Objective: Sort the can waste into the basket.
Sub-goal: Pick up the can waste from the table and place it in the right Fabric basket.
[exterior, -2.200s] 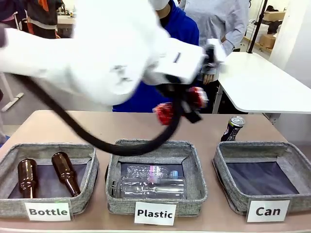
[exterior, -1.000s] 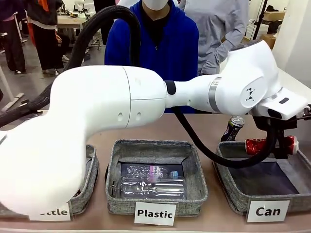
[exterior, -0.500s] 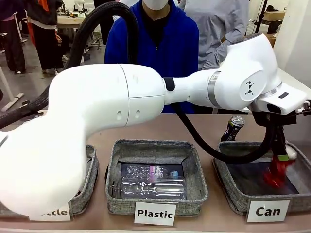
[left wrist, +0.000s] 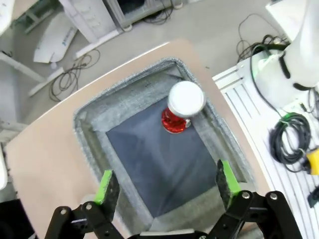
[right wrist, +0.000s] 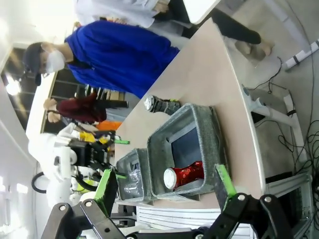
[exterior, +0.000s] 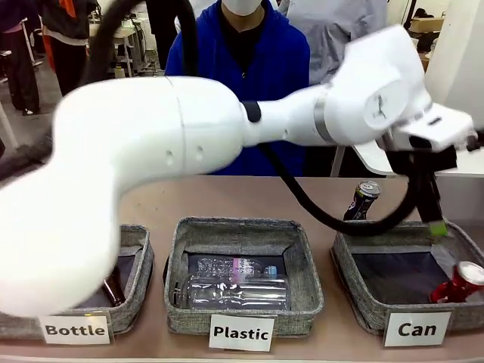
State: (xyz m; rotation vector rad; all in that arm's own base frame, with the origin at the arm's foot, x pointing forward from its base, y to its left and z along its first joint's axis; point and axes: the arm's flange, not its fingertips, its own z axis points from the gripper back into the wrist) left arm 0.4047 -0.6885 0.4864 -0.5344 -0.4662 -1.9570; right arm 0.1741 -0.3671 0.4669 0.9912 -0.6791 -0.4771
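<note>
**Q:** sorting cans atm, where are you at w/ it?

**A:** rn my left fingers (left wrist: 107, 185) are spread wide w/ nothing between them, hanging over the basket (left wrist: 92, 124) marked "Can". My right fingers (right wrist: 105, 183) are wide apart and empty too, well away from it. Red can (exterior: 457, 282) is inside the basket, against the right wall near the front. Dark can (exterior: 363, 200) is out on the worktop (exterior: 227, 206), just behind the basket's far left corner. So imo half done, and the step in hand is getting clear and going for the dark one.

**Q:** tips so I don't botch that bit?

**A:** go straight up first so the pads clear the rim, no low sideways swing over the fabric wall. Then approach the dark can w/ fingers wide and close across the body, not the silver top. It's dented, so prob uneven to hold, squeeze gently.

**Q:** which way do they point?

**A:** red one leans on the wall, long axis tilted, silver end up and to the right, base down on the floor. Dark one stands nearly upright, silver top tipped a bit to the right. Square the fingers to that lean, not to the worktop
</note>
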